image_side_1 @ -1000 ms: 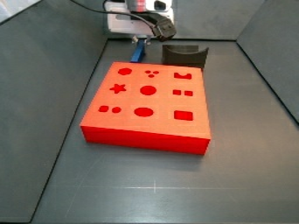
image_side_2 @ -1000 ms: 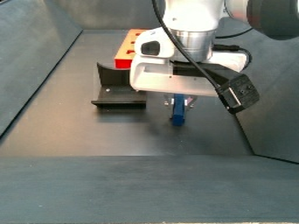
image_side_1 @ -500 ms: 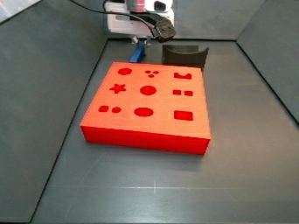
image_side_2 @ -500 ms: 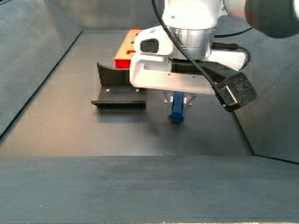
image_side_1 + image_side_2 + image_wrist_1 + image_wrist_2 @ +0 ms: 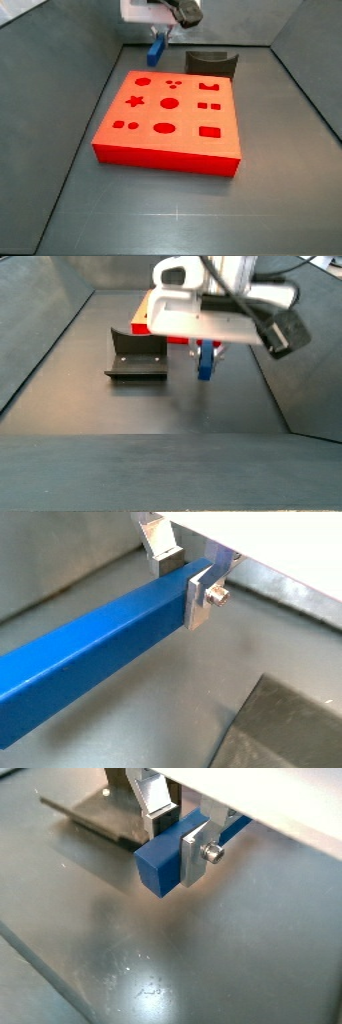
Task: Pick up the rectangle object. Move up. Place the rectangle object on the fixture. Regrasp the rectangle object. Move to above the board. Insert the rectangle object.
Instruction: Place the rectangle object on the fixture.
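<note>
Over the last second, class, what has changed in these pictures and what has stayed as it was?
The gripper has risen, carrying the blue rectangle object up off the floor; both sit higher in both side views. Its fingers stay clamped on the bar. The board and the fixture have not moved.

The end effector [image 5: 187, 574] hangs raised above the floor, fingers [image 5: 197, 854] (silver plates) clamped on the rectangle object [image 5: 94, 652].

I see the tool [image 5: 207, 348] has risen since the earlier frames, carrying the rectangle object [image 5: 206, 361] clamped between its fingers [image 5: 199, 595]. The bar's lower end now hangs clear above the desk [image 5: 147, 406].
</note>
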